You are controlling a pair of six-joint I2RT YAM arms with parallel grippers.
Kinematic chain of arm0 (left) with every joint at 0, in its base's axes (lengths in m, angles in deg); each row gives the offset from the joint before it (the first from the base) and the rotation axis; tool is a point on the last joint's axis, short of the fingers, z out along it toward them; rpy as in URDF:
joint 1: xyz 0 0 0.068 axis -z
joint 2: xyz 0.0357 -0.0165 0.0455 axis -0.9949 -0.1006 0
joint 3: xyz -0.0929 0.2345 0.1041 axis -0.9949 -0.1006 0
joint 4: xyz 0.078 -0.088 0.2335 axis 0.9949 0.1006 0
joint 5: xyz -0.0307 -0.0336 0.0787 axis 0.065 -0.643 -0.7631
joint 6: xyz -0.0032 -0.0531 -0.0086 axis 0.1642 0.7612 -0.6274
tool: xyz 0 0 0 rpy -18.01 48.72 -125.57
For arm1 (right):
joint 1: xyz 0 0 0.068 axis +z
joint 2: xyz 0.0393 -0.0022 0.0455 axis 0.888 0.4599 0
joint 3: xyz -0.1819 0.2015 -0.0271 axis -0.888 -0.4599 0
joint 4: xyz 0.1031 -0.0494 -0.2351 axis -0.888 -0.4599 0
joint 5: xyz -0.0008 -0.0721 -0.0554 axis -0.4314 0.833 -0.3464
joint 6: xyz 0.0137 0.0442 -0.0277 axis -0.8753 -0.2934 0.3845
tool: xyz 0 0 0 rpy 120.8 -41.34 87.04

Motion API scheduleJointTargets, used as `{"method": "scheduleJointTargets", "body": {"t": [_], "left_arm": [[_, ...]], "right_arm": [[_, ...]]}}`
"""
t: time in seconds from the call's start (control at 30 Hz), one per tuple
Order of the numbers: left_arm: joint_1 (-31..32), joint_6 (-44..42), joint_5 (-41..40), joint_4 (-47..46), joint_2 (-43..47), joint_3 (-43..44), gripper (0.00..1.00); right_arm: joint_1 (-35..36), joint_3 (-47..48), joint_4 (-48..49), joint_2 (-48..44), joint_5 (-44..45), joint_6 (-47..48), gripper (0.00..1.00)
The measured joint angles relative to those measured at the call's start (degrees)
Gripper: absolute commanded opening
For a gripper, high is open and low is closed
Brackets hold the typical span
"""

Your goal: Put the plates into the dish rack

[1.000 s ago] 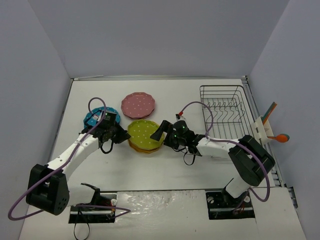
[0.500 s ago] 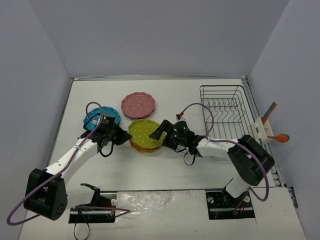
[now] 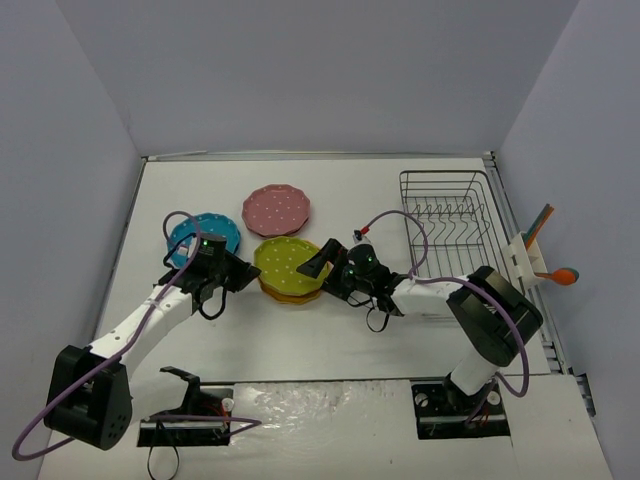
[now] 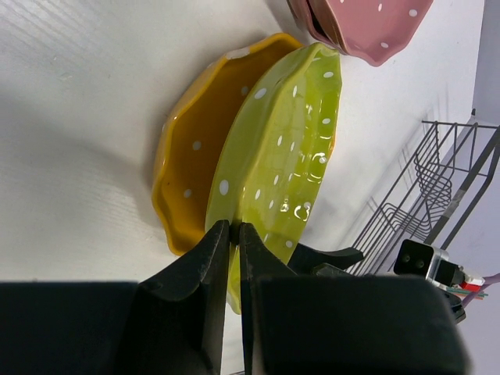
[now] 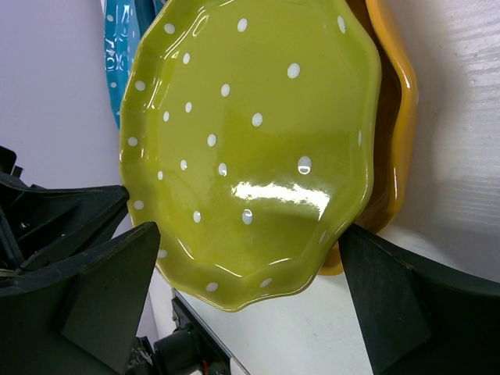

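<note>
The yellow-green plate (image 3: 285, 259) is tilted up off the orange-yellow plate (image 3: 291, 294) beneath it. My left gripper (image 3: 238, 274) is shut on the yellow-green plate's left rim; in the left wrist view (image 4: 234, 228) both jaws pinch that rim (image 4: 277, 148). My right gripper (image 3: 318, 266) is open at the plate's right side; in the right wrist view (image 5: 246, 308) its fingers stand wide either side of the plate (image 5: 250, 148). The pink plate (image 3: 276, 210) and the blue plate (image 3: 190, 235) lie flat farther back. The dish rack (image 3: 447, 220) stands at the right, with no plates in it.
A white utensil holder (image 3: 525, 255) with an orange spoon (image 3: 562, 275) hangs on the right wall beside the rack. Purple cables loop above both wrists. Walls close in the table at the back and both sides.
My left gripper has turned slightly in place, still on the plate's rim, baring more of the blue plate. My right gripper has edged a little left.
</note>
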Motion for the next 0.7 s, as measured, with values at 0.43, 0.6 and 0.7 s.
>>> {"method": "scheduleJointTargets", "body": {"t": [0.43, 0.6, 0.7], "left_arm": [[-0.57, 3.82, 0.83, -4.00, 3.01, -4.52, 0.00], [-0.47, 5.64, 2.07, -5.89, 5.21, -6.42, 0.00], [-0.48, 6.18, 2.25, -6.89, 6.16, -7.51, 0.00]], "right_arm": [[-0.24, -0.41, 7.77, 4.42, -0.79, -2.87, 0.95], [-0.24, 0.92, 7.89, 5.82, -0.57, -2.79, 0.91], [-0.28, 1.57, 8.07, 6.65, -0.27, -2.82, 0.85]]}}
